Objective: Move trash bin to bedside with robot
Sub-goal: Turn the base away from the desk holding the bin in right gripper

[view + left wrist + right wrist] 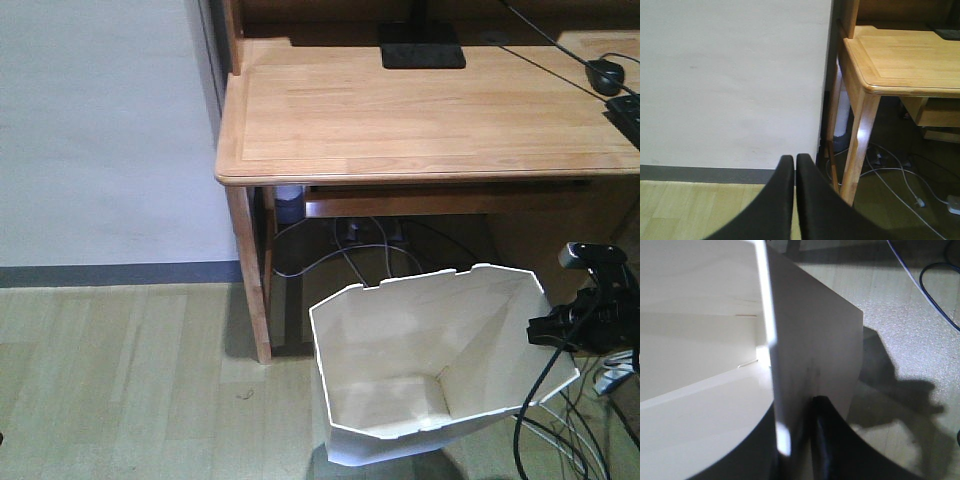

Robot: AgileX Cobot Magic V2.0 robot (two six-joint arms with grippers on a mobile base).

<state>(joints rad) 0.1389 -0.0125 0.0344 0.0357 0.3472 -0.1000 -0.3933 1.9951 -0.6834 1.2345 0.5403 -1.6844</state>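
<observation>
Clenched on the trash bin point(400, 350) at its right rim: right gripper point(548, 332), 1 finger inside the cream wall and 1 outside (in the wrist view, wall straight up between the 2 pads). Bin held up off the wood floor point(120, 380) just in front of the desk point(420, 110), near its left front leg, mouth upward, long axis roughly vertical. From the right gripper, bin body directly to the left and touching; right arm plainly the nearer. Pressed closed on nothing: left gripper point(795, 167), aimed at the white wall point(730, 75), well apart from the bin. No bed in any view, so direction to the bedside unknown. Probably a carry by base motion next, with rim slip or tipping as the risk and floor cables point(350, 258) under the desk to avoid.
</observation>
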